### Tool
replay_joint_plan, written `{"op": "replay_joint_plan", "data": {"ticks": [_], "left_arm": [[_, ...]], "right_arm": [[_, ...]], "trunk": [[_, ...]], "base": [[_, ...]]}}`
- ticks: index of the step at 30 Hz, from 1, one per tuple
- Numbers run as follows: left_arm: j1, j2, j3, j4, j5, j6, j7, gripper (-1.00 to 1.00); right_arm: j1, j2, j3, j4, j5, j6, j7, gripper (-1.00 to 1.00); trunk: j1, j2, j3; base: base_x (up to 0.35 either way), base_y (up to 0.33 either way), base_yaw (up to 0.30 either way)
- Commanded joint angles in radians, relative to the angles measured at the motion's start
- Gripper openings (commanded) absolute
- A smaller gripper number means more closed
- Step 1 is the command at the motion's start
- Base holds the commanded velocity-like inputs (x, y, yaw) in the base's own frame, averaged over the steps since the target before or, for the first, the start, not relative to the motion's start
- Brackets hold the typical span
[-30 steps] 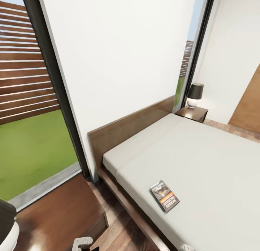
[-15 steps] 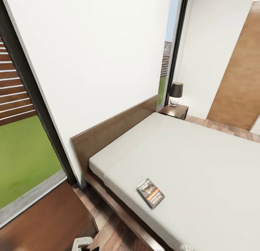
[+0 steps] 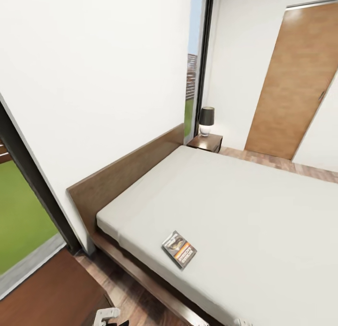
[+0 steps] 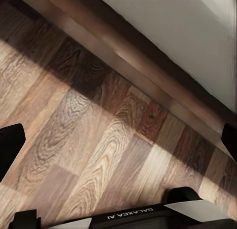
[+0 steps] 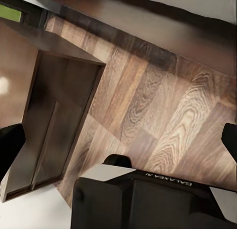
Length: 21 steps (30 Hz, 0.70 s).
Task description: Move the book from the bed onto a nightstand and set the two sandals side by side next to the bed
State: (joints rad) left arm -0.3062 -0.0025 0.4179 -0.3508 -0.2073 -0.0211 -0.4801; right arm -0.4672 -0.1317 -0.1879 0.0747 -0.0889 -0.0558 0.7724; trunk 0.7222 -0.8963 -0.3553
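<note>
Book (image 3: 179, 249) lying flat near the edge of the bed (image 3: 253, 208), nightstand (image 3: 205, 142) seen beyond the headboard, left gripper (image 4: 118, 140) and right gripper (image 5: 118, 140) both held spread above the wood floor (image 4: 89, 135)

Black fingers (image 4: 10, 145) flank a black wrist housing (image 5: 148, 199) with white panels and white "GALAXEA AI" lettering. In the head view, a small white bracket-shaped part (image 3: 105, 314) shows.

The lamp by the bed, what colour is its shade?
Black, over a pale round base; the lamp shows best in the head view.
</note>
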Motion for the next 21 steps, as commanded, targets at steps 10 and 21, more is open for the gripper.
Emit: {"op": "replay_joint_plan", "data": {"ticks": [10, 21], "left_arm": [[-0.001, -0.001, 0.009, 0.000, -0.011, -0.002, -0.006, 1.00], [-0.001, -0.001, 0.008, 0.000, -0.011, -0.002, -0.006, 1.00]], "right_arm": [[-0.002, 0.000, 0.004, 0.005, -0.009, -0.006, 0.004, 1.00], [-0.002, 0.000, 0.004, 0.006, -0.009, -0.006, 0.004, 1.00]], "trunk": [[-0.038, 0.069, 0.030], [-0.080, 0.146, 0.065]], "base": [[0.000, 0.000, -0.284], [0.000, 0.000, -0.284]]}}
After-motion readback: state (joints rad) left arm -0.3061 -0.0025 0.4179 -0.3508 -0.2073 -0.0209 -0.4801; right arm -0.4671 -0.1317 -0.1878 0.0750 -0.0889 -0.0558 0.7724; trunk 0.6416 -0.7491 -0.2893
